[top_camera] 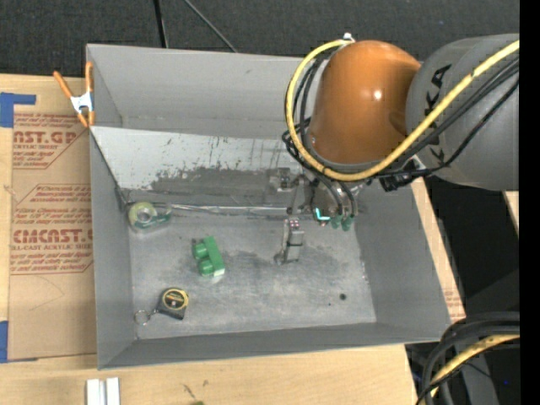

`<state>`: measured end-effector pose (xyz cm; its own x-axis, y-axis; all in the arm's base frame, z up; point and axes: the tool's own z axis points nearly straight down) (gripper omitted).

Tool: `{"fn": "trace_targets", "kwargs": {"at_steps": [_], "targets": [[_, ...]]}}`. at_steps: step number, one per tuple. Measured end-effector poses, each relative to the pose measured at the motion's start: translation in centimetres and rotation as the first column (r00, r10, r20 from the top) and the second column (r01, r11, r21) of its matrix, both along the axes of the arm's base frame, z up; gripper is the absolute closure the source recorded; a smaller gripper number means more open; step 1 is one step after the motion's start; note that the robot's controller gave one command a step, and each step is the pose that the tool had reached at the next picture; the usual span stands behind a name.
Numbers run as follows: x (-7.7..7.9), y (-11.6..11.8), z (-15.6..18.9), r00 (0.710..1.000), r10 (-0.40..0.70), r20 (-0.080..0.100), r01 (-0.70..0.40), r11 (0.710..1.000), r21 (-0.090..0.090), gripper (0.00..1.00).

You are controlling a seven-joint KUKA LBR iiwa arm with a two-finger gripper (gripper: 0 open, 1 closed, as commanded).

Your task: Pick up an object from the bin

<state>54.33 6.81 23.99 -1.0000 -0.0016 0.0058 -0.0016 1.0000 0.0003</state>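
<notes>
while the arm [472, 116] reaches in from the right, its orange cover [363, 99] hanging above the far right part of the bin [253, 83], the gripper [291, 245] sits low over the floor, a little right of the middle. its fingers [288, 256] look slightly spread, with nothing between them; under them is bare, scuffed grey metal.

the nearest thing is a green block [207, 257]. it lies flat to the left of the fingers, a touch nearer the front wall, and well apart from them. farther left of the fingers and toward the back, a clear tape roll [145, 215] lies close to the left wall, at the end of a long scratch line. left of the fingers and well toward the front, beyond the block, a small yellow-and-black tape measure [174, 302] with a ring lies near the front left corner. right of the fingers and toward the front, a tiny dark speck [342, 296] sits on the floor.

yellow and black cables [297, 99] loop round the cover, behind the fingers. the block, roll and tape measure lie apart, none touching another.
</notes>
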Motion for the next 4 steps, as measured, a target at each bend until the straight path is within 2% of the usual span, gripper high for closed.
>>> {"fn": "trace_targets", "kwargs": {"at_steps": [1,2,3,4], "targets": [[-2.2,7.5,-11.0,0.998,-0.066,-0.002,0.066,0.998,0.001,0.00],[2.1,3.7,-16.9,0.974,-0.226,0.004,0.226,0.974,-0.001,0.00],[0.5,7.5,-17.0,0.996,0.088,0.006,-0.088,0.996,0.001,0.00],[0.5,7.4,-17.0,0.996,0.086,0.007,-0.086,0.996,0.001,1.00]]}}
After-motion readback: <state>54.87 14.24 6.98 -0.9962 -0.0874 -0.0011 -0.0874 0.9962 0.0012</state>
